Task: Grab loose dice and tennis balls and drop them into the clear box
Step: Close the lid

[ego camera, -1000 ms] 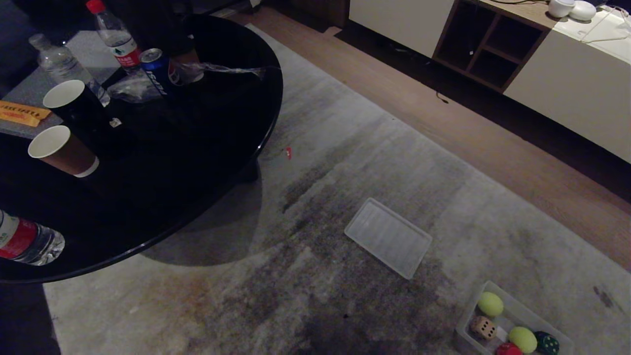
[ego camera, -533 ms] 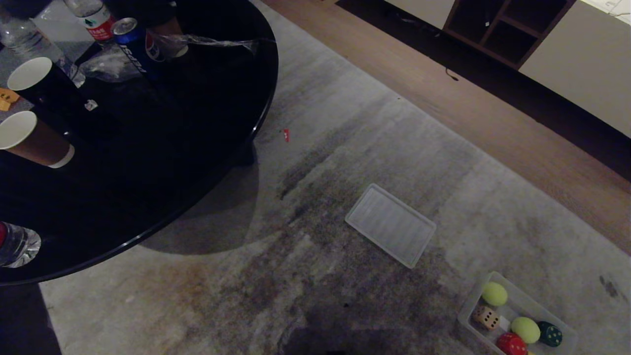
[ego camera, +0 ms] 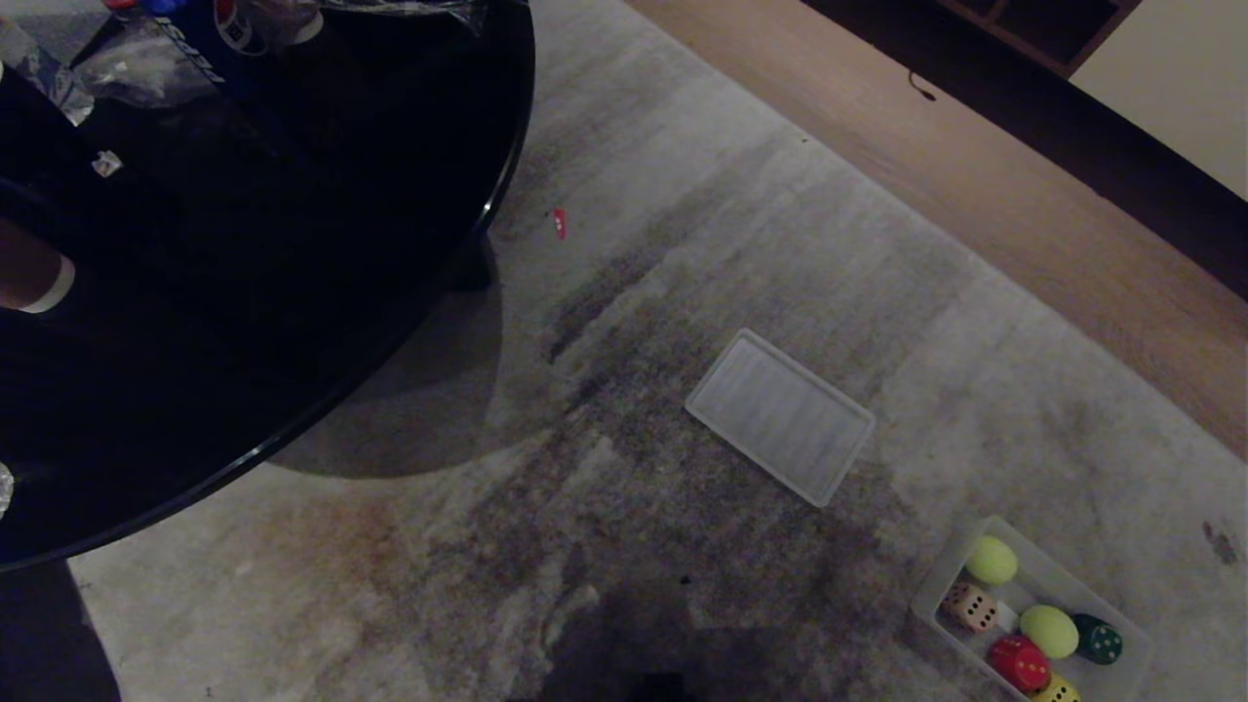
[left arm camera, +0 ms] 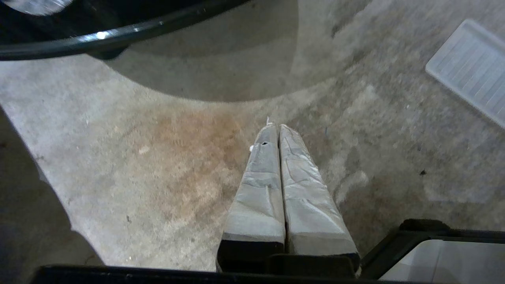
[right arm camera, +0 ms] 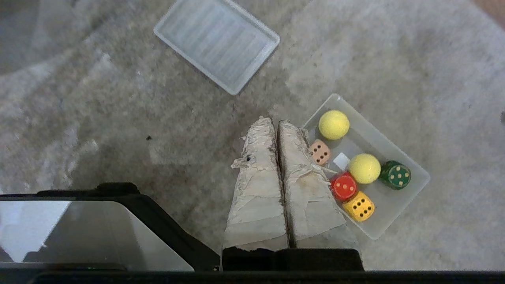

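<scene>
Tape-wrapped right tool above mottled rug

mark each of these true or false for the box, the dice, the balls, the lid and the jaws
1. All four dice lie inside the clear box. True.
2. One tennis ball lies loose on the rug. False: both tennis balls are in the box.
3. The ribbed lid covers the box. False: it lies flat on the rug, apart from the box.
4. The right gripper has its jaws shut and empty. True.
5. The left gripper holds the red die. False: its jaws are shut on nothing; the red die is in the box.
</scene>
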Tool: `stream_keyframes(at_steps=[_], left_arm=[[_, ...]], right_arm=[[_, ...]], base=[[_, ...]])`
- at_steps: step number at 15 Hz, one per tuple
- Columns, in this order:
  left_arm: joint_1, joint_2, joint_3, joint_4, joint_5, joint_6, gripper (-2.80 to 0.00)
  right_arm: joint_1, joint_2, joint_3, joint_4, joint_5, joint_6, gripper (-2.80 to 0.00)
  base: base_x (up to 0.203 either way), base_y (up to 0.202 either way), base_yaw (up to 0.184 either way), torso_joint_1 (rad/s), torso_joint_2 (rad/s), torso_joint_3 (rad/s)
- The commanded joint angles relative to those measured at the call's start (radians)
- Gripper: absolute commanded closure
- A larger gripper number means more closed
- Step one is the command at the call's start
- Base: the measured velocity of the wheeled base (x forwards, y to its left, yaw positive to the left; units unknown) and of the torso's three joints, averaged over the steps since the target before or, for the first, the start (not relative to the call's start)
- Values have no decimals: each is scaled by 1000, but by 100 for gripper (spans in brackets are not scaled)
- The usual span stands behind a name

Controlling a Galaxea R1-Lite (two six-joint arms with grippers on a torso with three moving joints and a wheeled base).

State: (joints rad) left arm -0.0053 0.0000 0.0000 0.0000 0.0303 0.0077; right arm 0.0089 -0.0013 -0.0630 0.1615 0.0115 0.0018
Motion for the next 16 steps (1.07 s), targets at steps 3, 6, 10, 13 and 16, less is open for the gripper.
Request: stream_keyframes(at_steps=[3, 6, 10, 13, 16], left_arm=[[1, 2, 2, 0, 0, 0, 0], [1, 2, 2, 0, 0, 0, 0], [-1, 2, 2, 0, 0, 0, 0], [0, 2, 2, 0, 0, 0, 0], [0, 2, 2, 0, 0, 0, 0]], right_arm=[[0, 1, 0, 1, 1, 0, 0], [0, 1, 0, 1, 1, 0, 0], [0, 1, 0, 1, 1, 0, 0], [0, 1, 0, 1, 1, 0, 0], [0, 1, 0, 1, 1, -2, 0]], base=[[0, 0, 0, 4, 5, -196], [0, 0, 0, 3, 7, -197], [0, 0, 0, 4, 3, -198], [0, 0, 0, 2, 6, -199], [0, 0, 0, 1, 2, -196]])
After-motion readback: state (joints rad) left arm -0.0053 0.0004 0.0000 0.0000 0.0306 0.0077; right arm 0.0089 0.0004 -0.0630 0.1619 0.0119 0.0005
